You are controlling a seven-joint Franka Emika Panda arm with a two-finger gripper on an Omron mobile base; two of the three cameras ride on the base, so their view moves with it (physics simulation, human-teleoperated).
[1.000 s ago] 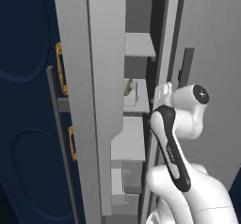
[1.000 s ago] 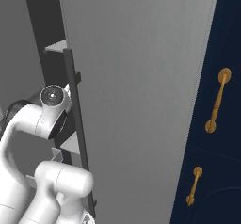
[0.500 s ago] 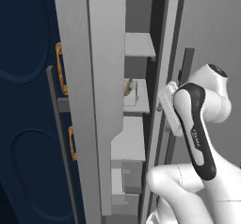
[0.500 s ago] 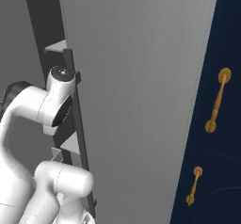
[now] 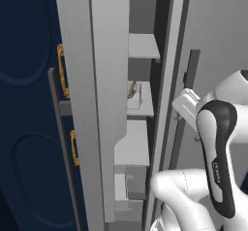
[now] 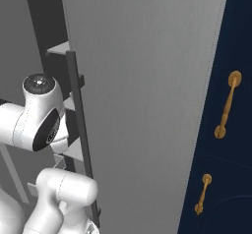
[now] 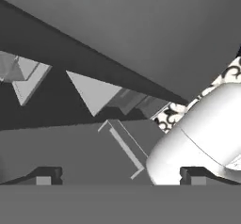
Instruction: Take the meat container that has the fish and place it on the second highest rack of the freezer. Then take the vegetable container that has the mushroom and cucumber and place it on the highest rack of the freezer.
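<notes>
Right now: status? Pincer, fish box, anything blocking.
Pincer open, empty. Fish box on a freezer shelf, top shelf above it. Freezer door ajar, gap narrow.

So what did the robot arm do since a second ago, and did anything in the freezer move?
The arm pulled back from the freezer opening and swung to the right in the left base view, rising a little. The gripper has its jaws wide apart with nothing between them, as before. The container with the fish stayed on its shelf, and the shelves and doors did not move.
</notes>
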